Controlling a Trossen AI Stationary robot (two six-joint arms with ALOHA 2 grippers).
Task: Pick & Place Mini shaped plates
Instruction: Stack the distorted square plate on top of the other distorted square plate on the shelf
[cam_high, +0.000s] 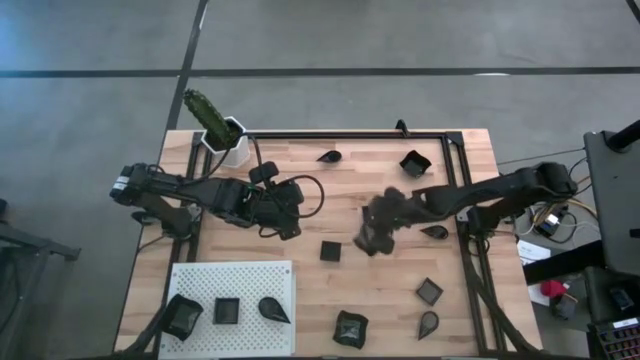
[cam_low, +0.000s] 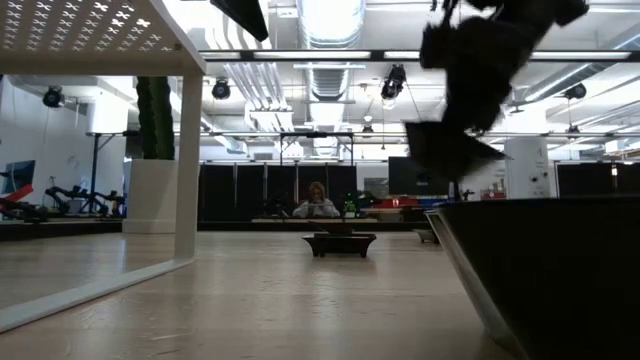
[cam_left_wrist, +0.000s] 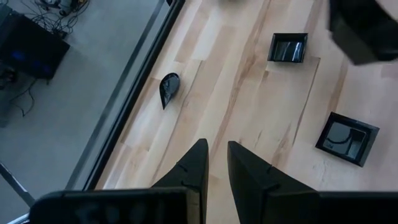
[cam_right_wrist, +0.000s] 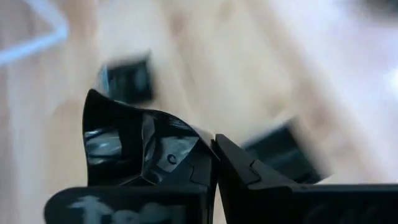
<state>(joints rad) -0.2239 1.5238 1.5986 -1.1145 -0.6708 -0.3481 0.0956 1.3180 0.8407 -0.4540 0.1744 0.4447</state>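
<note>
Carrying the wavy-edged plate (cam_right_wrist: 124, 146) pinched by its rim, the right claw (cam_high: 378, 232) hangs above mid-desk; a level, unhurried transfer toward the white perforated board (cam_high: 205, 280) would serve best, as the thin-edge grip may slip. That board already holds three plates: a wavy dish (cam_high: 183, 315), a square dish (cam_high: 226, 311) and a teardrop dish (cam_high: 272, 309). The left claw (cam_left_wrist: 216, 163), slightly spread and empty, waits near the cactus pot (cam_high: 232, 148).

Robotics lab: big open hall, exposed ceiling ducts (cam_low: 330, 75), other rigs (cam_low: 60, 195), cable clutter (cam_high: 560, 215) beside wooden surface (cam_high: 370, 280).
</note>
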